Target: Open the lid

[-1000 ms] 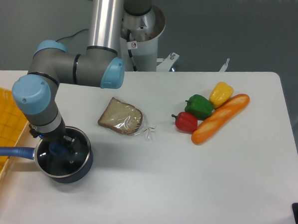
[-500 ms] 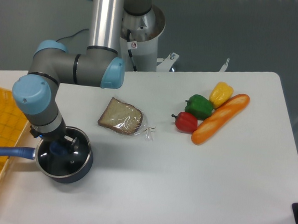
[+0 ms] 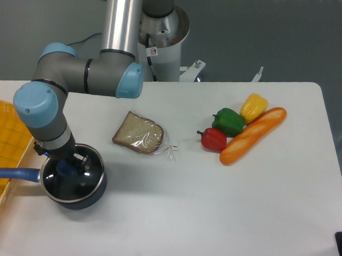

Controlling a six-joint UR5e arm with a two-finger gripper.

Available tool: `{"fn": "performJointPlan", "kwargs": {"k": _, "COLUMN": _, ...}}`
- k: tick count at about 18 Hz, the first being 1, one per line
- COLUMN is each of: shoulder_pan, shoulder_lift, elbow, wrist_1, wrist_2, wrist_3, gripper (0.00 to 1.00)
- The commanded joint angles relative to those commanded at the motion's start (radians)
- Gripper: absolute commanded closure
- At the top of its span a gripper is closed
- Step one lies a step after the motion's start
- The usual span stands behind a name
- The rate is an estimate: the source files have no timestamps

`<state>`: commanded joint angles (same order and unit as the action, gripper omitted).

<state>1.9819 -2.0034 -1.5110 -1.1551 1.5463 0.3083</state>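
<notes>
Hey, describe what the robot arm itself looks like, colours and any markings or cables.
The arm is made of silver-grey metal tubes joined by rounded joints with light blue caps. Its pale base column carries a small round red-and-white sticker, with a black cable running down beside it. The claw is small and dark, mostly hidden beneath the wrist, so finer detail cannot be made out.

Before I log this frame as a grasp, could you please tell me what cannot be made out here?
All in the fixed camera view:
- Pincer: the grey and blue wrist above hides its fingers, so open or shut is unclear.
- Round clear glass lid with a blue knob: whether it sits on the dark blue saucepan or is lifted.
- Yellow mesh tray: cut off by the left edge.
</notes>
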Motion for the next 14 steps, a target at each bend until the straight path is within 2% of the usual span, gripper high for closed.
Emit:
{"fn": "performJointPlan", "kwargs": {"k": 5, "shoulder_pan": 0.026, "shoulder_lift": 0.035, "elbow": -0.011, "wrist_1": -0.006, "wrist_2": 0.000, "wrist_3": 0.011, "gripper": 0.56}}
{"fn": "performJointPlan", "kwargs": {"k": 7, "shoulder_pan": 0.040, "shoulder_lift": 0.040, "elbow": -0.009, "wrist_1": -0.028, "wrist_2": -0.002, "wrist_3": 0.012, "gripper": 0.56}}
{"fn": "performJointPlan", "kwargs": {"k": 14, "shoulder_pan": 0.095, "shoulder_lift": 0.052, "elbow": -0.009, "wrist_1": -0.044, "wrist_2": -0.002, "wrist_3": 0.072, "gripper": 0.56}}
